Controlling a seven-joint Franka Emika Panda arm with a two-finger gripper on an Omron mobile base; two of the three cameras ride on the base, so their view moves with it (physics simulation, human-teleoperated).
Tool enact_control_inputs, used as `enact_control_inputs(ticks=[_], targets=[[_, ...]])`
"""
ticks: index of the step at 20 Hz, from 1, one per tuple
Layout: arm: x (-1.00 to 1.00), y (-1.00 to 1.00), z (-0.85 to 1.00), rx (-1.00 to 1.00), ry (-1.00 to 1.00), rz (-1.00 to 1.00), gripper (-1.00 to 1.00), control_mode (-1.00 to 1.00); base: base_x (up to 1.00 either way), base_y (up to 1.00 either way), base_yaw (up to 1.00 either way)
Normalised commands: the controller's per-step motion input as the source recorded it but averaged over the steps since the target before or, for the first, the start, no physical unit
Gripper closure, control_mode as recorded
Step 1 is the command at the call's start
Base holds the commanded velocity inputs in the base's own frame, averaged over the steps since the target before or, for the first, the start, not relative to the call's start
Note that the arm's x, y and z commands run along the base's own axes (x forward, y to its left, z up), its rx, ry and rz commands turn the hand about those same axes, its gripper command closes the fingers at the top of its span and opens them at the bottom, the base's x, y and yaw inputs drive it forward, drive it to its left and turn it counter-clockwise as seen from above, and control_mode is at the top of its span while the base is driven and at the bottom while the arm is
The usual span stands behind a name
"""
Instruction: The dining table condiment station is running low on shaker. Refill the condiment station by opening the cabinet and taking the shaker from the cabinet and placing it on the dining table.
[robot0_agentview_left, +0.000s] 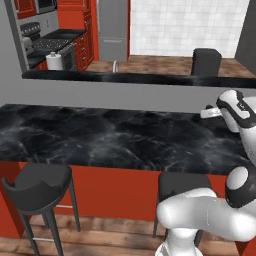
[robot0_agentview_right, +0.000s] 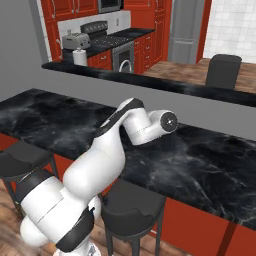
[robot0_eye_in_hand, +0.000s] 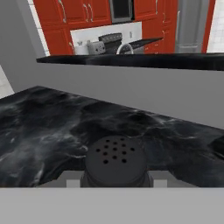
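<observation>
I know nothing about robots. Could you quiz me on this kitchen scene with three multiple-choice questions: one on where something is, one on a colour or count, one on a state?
1. Where is the shaker?
A. In the gripper, over the dining table
B. On the stove
C. On a stool

2. What colour is the dining table's top?
A. Plain white
B. Black with white veins
C. Red

3. How does the gripper stand?
A. Wide open and empty
B. Closed on the shaker
C. Gripping a cabinet handle

Answers:
1 A: the hand view shows the shaker's holed dark cap between the fingertips, with the marble top beyond.
2 B: both base views show dark marble with pale veining.
3 B: the shaker sits right at the fingertips in the hand view.
</observation>
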Motion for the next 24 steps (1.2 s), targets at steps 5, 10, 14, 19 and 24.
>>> enact_control_inputs(ticks=[5,10,14,19,24], targets=[[0.58,-0.04,-0.1,0.0,0.0,0.05,1.0,-1.0,0.0,0.0,0.0],[0.45,-0.14,-0.38,0.0,0.0,0.05,1.0,-1.0,0.0,0.0,0.0],[0.29,-0.15,-0.5,0.0,0.0,0.04,1.0,-1.0,0.0,0.0,0.0],[0.2,-0.02,-0.47,0.0,0.0,0.04,1.0,-1.0,0.0,0.0,0.0],[0.13,-0.06,-0.35,0.0,0.0,0.06,1.0,-1.0,0.0,0.0,0.0]])
